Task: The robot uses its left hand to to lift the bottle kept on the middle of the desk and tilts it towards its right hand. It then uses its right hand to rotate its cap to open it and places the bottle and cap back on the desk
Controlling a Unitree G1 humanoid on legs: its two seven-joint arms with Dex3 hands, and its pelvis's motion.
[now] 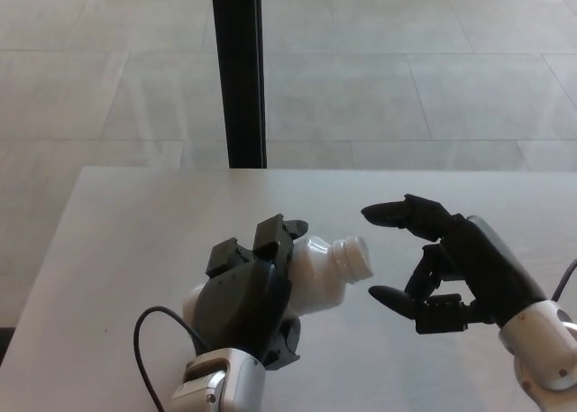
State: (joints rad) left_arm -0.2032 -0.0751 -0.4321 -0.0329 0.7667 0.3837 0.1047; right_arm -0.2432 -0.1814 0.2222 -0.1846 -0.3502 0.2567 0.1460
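Note:
A white plastic bottle [317, 270] lies tilted in my left hand [245, 299], which is shut on its body a little above the grey desk [126, 214]. The bottle's ribbed neck [354, 257] points right, toward my right hand [451, 268]. That hand is open: its upper finger [397, 212] and thumb [392, 297] are spread wide with nothing between them, a short gap away from the neck. I cannot tell whether a cap sits on the neck, and I see no loose cap.
A black vertical post [239, 69] stands behind the desk's far edge, with pale floor tiles beyond. A black cable [144, 326] loops beside my left wrist. The desk's left edge runs diagonally at the lower left.

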